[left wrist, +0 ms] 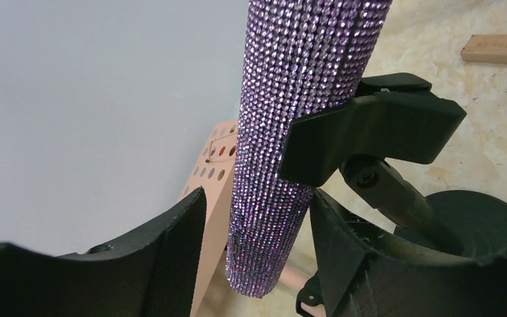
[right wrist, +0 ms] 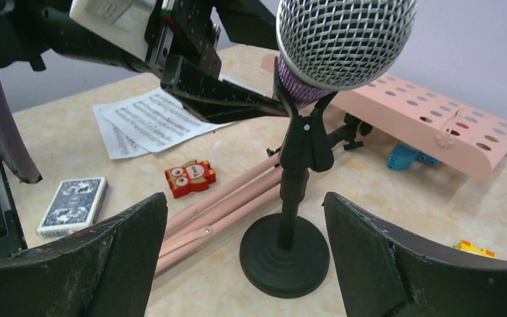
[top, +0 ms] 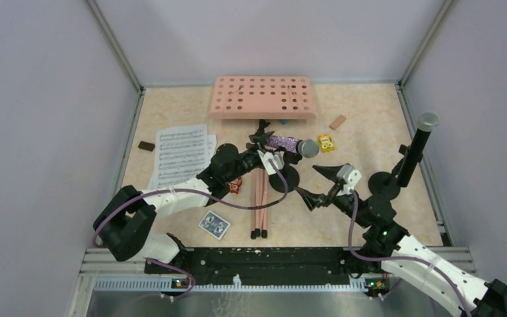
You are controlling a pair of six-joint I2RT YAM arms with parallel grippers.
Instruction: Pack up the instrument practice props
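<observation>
**Top view.** Purple-glitter microphone [top: 289, 143] lies near-level in the clip of a mic holder [top: 289, 176], mid-worktop [top: 370, 105], just in front of the salmon-pink rack [top: 262, 96]. Left gripper [top: 272, 160] is at the microphone's tail end. Right gripper [top: 305, 179] hangs just beside it, jaws spread, holding nothing. Black microphone [top: 417, 146] stands upright in the second holder [top: 384, 185] near the right edge. Sheet-music pages [top: 181, 155] lie flat at left. Tripod legs [top: 261, 205] are folded together, pointing at the near edge.

**Left wrist view.** Fingers [left wrist: 171, 257] straddle the glitter handle below the clip [left wrist: 370, 129]. A gap shows at the left pad and the right pad sits very close. Jaws read as apart, not clamped.

**Right wrist view.** Grey mesh head [right wrist: 346, 43] is at top. The round base [right wrist: 284, 254] sits squarely between this gripper's wide-apart fingers.

**Judgement.**
- Step in hand looks like freeing the glitter microphone from its clip.
- Centre the handle first so both pads meet it together; an off-centre squeeze would twist it in the clip.
- The handle tapers toward the tail, so it probably releases toward the head end. Ease it along its own axis, without levering sideways.
- The holder looks light and may tip or come along. The right gripper is well placed to pin the stem or base.
- The glitter surface may slip, so grip firmly.
</observation>
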